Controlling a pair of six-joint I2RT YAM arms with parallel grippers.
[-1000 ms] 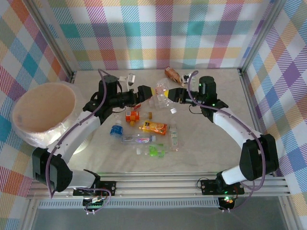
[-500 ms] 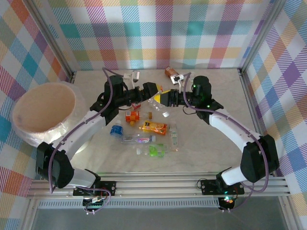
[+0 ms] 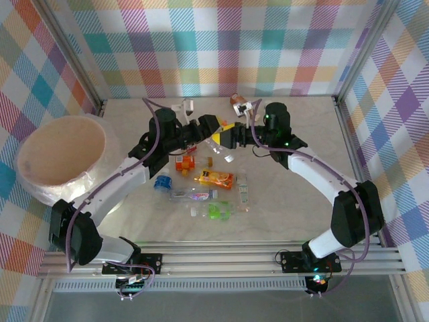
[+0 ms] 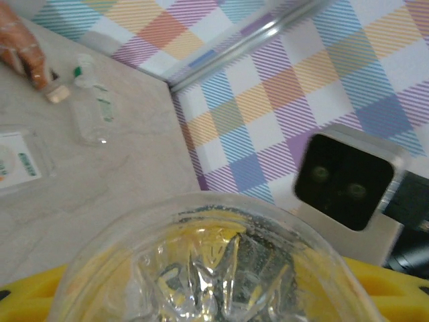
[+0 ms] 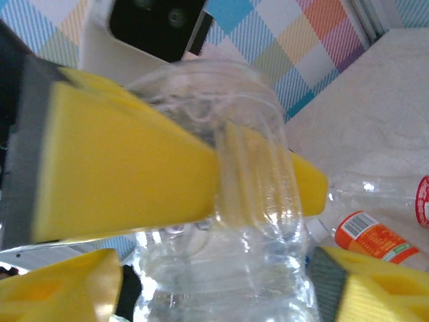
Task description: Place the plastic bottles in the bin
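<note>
From above, the handover takes place in mid-air over the back of the counter (image 3: pixel 295 215). The left end effector (image 3: pixel 213 129) and right end effector (image 3: pixel 233 134) meet nose to nose on one clear bottle (image 3: pixel 221 139). The bin (image 3: pixel 64 194) stands well apart at the far left. The loose bottles (image 3: pixel 216 178) lie scattered on the counter just in front of the arms.

In the left wrist view, the bottle's end looms large. A yellow pad (image 4: pixel 395 295) sits against each side of it, so we read the left end effector as clamped on the bottle.

In the right wrist view, the left arm's yellow pad (image 5: pixel 127 161) crosses the ribbed upper part of the bottle. The right arm's own fingers (image 5: pixel 60 288) stand spread at the lower body, with a dark gap on one side. We judge these jaws open and no longer carrying the load.

To do this well, we would draw the right arm straight back along the bottle before the left arm swings. We would keep the squeeze gentle on this thin, crumpled plastic. Then we would carry it high over the loose bottles and let go well inside the bin's rim.
</note>
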